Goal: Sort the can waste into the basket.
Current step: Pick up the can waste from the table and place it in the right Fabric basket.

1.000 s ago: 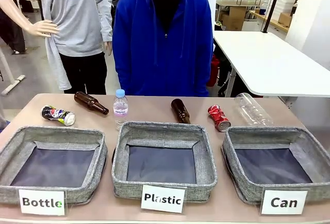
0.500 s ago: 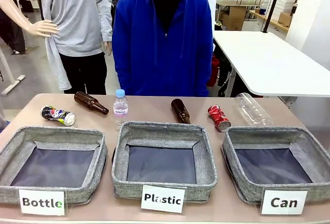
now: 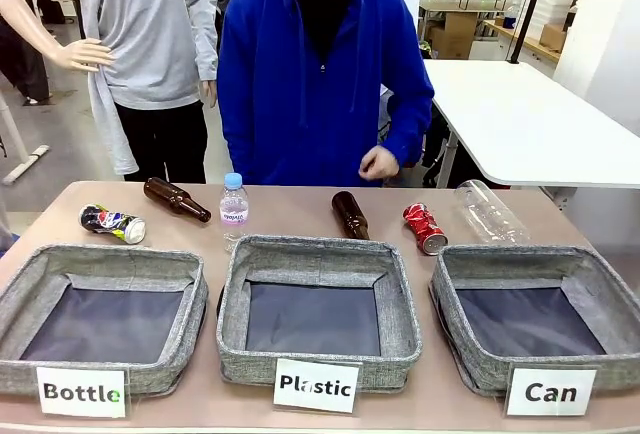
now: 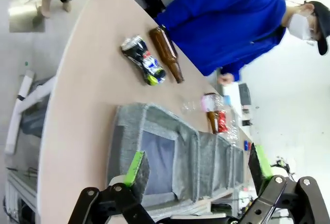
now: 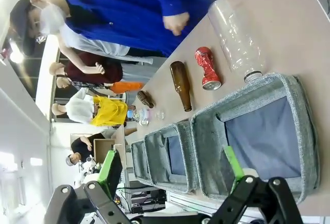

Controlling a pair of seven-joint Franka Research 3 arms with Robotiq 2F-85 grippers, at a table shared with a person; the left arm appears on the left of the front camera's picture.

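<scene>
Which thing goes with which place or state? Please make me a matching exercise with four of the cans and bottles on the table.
Things:
1. red can
2. dark can
3. blue-capped bottle
4. big clear bottle

Places or states:
A. stands upright
B. lies farthest left in the row
C. lies farthest right in the row
D. lies between a brown bottle and a clear one

Pairs: 1-D; 2-B; 3-A; 4-C

We now see the person's hand, which was out of sight a moment ago, raised in front of the body at the table's far edge. The fingers are loosely curled, and the hand is beyond the brown bottle and the red can, touching neither.
</scene>
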